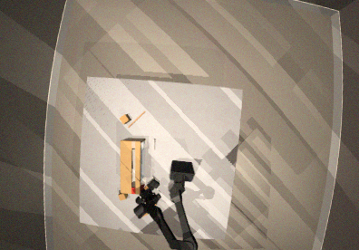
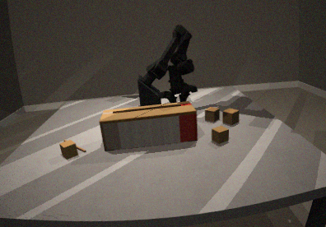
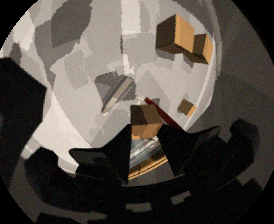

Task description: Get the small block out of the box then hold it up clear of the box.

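Gripper pinches block near box's red end

The gripper (image 1: 148, 194) (image 2: 179, 98) (image 3: 141, 124) is closed on the small block (image 3: 146, 119), at five o'clock from the box's (image 1: 125, 166) (image 2: 144, 132) centre, seen from above. The block looks nearly cubic, its long axis unclear; the box's runs twelve to six, red panel (image 1: 133, 190) (image 2: 188, 127) at six.
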Action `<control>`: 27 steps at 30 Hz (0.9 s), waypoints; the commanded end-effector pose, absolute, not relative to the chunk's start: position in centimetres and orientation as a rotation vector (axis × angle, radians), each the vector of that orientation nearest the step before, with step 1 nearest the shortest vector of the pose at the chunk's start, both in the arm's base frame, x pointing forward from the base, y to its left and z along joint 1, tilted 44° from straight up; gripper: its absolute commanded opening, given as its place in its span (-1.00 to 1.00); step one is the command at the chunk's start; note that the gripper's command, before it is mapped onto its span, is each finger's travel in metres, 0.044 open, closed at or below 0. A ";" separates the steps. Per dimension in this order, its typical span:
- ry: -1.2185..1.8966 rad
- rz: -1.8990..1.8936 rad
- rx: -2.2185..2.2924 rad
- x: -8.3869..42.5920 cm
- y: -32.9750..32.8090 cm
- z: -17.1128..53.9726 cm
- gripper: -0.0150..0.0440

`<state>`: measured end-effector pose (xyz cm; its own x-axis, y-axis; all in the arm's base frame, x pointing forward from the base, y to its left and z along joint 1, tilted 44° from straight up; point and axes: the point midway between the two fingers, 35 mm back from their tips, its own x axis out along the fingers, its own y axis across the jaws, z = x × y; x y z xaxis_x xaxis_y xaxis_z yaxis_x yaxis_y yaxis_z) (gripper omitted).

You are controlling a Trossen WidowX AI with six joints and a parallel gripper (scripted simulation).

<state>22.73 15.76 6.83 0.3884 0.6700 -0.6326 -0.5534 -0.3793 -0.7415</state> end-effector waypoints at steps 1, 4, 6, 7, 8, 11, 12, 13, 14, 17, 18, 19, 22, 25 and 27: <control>-0.026 1.285 -1.348 22.8 15.5 7.0 -0.49; 0.048 1.270 -1.246 22.8 15.3 7.0 -0.49; 0.097 1.259 -1.178 22.8 15.2 7.0 -0.49; 0.121 1.253 -1.144 22.8 15.1 7.1 -0.49; 0.145 1.247 -1.109 22.8 15.0 7.1 -0.49; 0.216 1.227 -1.005 22.8 14.8 7.1 -0.49; 0.239 1.220 -0.970 22.8 14.7 7.1 -0.49; 0.262 1.212 -0.935 22.8 14.7 7.1 -0.49; 0.285 1.204 -0.900 22.8 14.6 7.1 -0.49; 0.353 1.179 -0.795 22.8 14.4 7.1 -0.49; 0.375 1.170 -0.760 22.8 14.3 7.1 -0.49; 0.396 1.160 -0.725 22.8 14.2 7.1 -0.49; 0.458 1.130 -0.620 22.8 14.0 7.2 -0.49; 0.519 1.098 -0.516 22.7 13.9 7.3 -0.49; 0.558 1.075 -0.446 22.7 13.7 7.3 -0.49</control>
